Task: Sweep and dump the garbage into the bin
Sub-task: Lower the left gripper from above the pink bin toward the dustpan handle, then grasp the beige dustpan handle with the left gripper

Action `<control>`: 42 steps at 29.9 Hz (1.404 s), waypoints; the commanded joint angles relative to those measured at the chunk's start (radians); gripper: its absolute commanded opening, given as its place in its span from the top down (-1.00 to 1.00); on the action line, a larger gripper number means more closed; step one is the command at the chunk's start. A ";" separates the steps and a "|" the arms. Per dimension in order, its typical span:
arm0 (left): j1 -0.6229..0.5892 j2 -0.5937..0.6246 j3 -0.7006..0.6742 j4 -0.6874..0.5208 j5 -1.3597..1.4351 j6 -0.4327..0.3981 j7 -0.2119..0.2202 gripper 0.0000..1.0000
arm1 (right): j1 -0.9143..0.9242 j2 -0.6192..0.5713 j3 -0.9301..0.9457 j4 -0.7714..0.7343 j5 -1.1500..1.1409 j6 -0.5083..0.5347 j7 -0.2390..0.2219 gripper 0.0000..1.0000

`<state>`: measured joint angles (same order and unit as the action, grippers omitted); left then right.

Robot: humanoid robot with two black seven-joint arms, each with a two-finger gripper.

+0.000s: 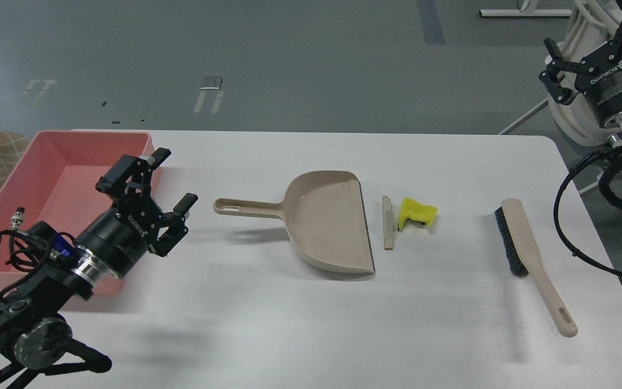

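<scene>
The garbage lies mid-table: a bright yellow bent spongy chunk (417, 212) and a thin pale wedge slice (388, 229), just right of the beige dustpan's (327, 221) open lip. The salmon-pink bin (46, 178) stands at the table's left edge and looks empty. My left gripper (173, 181) is open and empty, well above the table, in view between the bin's right wall and the dustpan handle. My right gripper (586, 32) is open and empty, high at the far right beyond the table, partly cut by the top edge.
A beige brush with black bristles (527, 254) lies on the right of the white table (268, 324), handle toward the front. White equipment stands behind my right arm off the table. A patterned cloth shows at the far left.
</scene>
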<state>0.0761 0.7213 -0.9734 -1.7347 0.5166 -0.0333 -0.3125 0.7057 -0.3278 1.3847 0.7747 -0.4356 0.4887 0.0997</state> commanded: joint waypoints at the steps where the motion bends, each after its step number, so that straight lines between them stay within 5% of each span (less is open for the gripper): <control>1: 0.004 -0.034 0.032 -0.002 0.051 0.022 0.007 -0.88 | -0.002 -0.020 0.005 0.000 0.000 0.000 -0.003 -1.00; 6: 0.007 -0.062 0.033 0.012 0.054 0.047 0.065 -0.47 | -0.006 -0.034 0.010 0.002 0.000 0.000 0.000 -1.00; 18: -0.039 -0.076 0.131 0.080 0.056 0.056 0.121 -0.47 | -0.061 -0.047 0.036 0.040 0.000 0.000 -0.008 -1.00; 34: -0.142 -0.117 0.219 0.231 0.108 0.050 0.096 -0.46 | -0.072 -0.036 0.051 0.037 0.000 0.000 -0.006 -1.00; 42: -0.190 -0.192 0.229 0.333 0.109 0.070 0.095 -0.29 | -0.071 -0.040 0.053 0.035 0.000 0.000 -0.005 -1.00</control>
<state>-0.1046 0.5431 -0.7437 -1.4124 0.6256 0.0288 -0.2176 0.6334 -0.3659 1.4361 0.8101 -0.4356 0.4887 0.0949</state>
